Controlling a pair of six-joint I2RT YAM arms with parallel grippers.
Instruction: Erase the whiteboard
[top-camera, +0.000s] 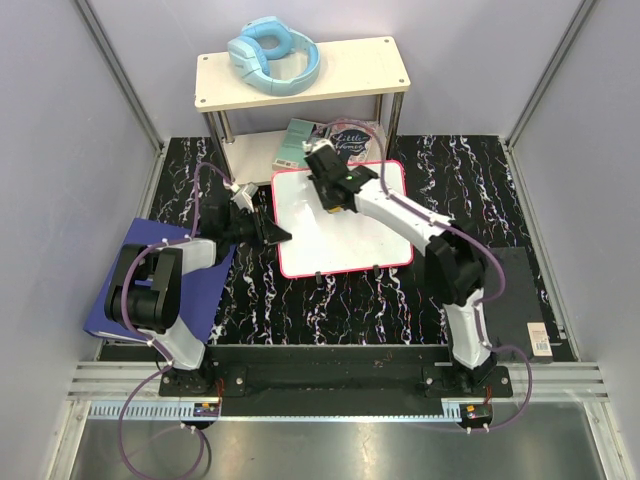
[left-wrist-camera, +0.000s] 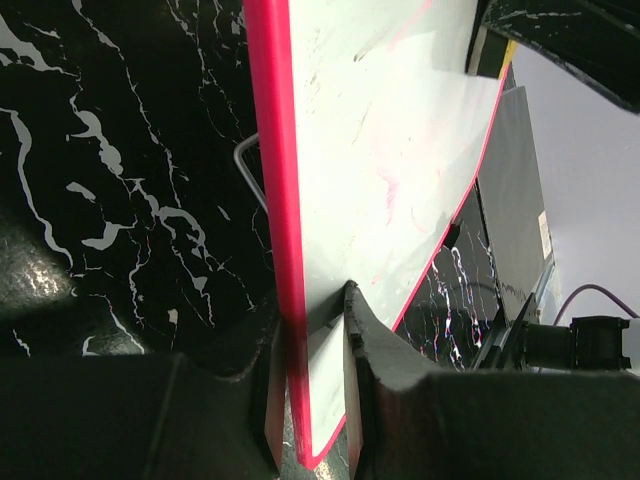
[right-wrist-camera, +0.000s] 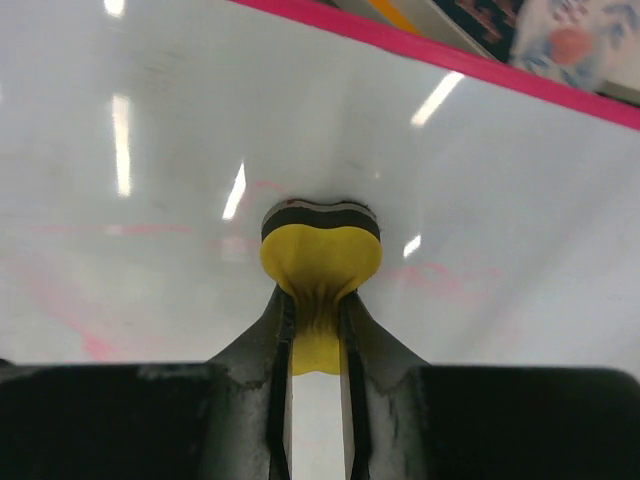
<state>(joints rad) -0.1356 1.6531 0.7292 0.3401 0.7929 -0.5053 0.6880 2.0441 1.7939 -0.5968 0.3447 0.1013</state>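
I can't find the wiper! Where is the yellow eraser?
In the right wrist view, the yellow eraser is pinched in the fingers of the right gripper, pressed on the whiteboard near its far pink edge.

Operator: Which markings are legible?
Technician: One. The book cover (top-camera: 352, 137) under the shelf (top-camera: 370, 70) carries cursive lettering reading "Little Women".
Operator: Any other labels?
Technician: A white sticker (top-camera: 540, 341) on the flat black box (top-camera: 515, 295); its print is too small to read. The whiteboard (top-camera: 310, 240) shows only pink smears, no characters.
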